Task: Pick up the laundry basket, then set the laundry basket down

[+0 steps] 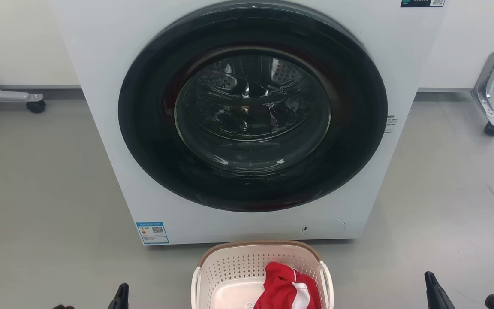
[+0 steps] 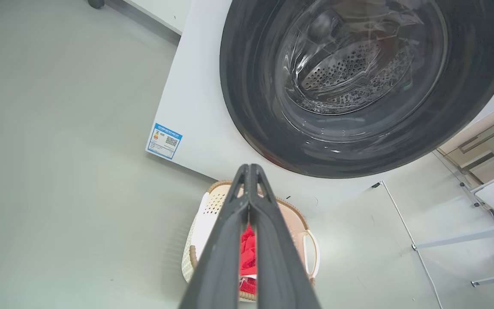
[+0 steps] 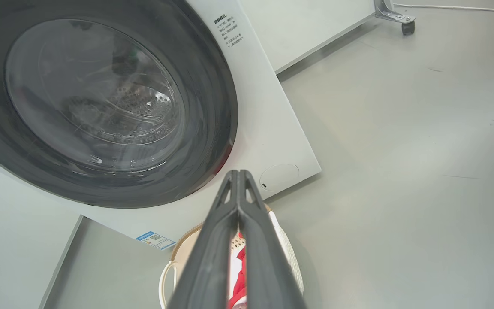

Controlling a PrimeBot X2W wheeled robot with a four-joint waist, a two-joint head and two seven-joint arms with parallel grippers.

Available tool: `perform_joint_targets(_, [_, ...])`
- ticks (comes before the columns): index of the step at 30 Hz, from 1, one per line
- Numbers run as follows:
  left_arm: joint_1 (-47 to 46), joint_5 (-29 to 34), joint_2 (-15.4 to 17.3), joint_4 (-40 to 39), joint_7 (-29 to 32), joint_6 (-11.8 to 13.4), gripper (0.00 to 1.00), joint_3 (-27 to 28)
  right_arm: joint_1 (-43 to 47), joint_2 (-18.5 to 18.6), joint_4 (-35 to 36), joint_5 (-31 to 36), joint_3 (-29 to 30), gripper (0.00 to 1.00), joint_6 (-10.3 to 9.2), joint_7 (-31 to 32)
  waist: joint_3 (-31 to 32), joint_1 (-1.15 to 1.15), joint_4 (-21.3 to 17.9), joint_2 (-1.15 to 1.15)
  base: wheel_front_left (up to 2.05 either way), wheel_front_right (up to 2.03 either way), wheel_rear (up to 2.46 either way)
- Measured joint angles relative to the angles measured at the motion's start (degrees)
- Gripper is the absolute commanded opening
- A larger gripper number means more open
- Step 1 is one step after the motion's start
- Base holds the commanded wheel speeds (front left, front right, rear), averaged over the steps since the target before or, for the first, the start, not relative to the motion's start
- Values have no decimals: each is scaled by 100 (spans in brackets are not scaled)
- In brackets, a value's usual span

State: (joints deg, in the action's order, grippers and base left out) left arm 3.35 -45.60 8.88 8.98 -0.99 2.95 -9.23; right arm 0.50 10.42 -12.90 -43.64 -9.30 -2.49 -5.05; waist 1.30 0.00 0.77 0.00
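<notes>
The laundry basket [image 1: 247,262] stands on the floor just in front of the washing machine, cream with perforated sides, a brown rim and white side handles. A red and white garment [image 1: 283,287] lies in its right half. My left gripper [image 1: 120,297] is low at the left, apart from the basket. My right gripper [image 1: 435,292] is low at the right, also apart from it. In the left wrist view the left gripper [image 2: 250,168] is shut on nothing, above the basket [image 2: 204,223]. In the right wrist view the right gripper [image 3: 238,172] is likewise shut and empty, over the basket [image 3: 290,257].
A white front-loading washing machine [image 1: 114,128] with its round dark door [image 1: 251,107] shut stands right behind the basket. Grey floor spreads to both sides. Metal frame legs on castors stand at the far left [image 1: 35,105] and far right [image 1: 491,126].
</notes>
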Motion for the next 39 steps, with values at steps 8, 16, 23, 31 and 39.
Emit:
perform_joint_targets(8, [-93, -586, -82, 112, 108, -149, 0, 200, -68, -108, -52, -657, 231, 0, 130, 155, -19, 0, -10, 0, 0, 0, 0])
perform_joint_targets(16, [-210, -1165, -174, 189, 201, -252, 0, 372, -121, -204, -94, -1220, 438, 0, 249, 305, -36, 0, -20, 0, 0, 0, 0])
perform_joint_targets(23, [-271, -1622, -214, 290, 293, -353, 0, 526, -203, -290, -148, -1735, 616, 0, 337, 433, -51, 0, -28, 0, 0, 0, 0])
perform_joint_targets(31, [-349, -2209, -304, 376, 378, -455, 0, 703, -242, -386, -208, -2299, 820, 0, 453, 558, -68, 0, -38, 0, 0, 0, 0])
perform_joint_targets(39, [-441, -2722, -372, 471, 458, -603, 0, 877, -353, -475, -238, -2886, 1022, 0, 560, 703, -85, 0, -47, 0, 0, 0, 0])
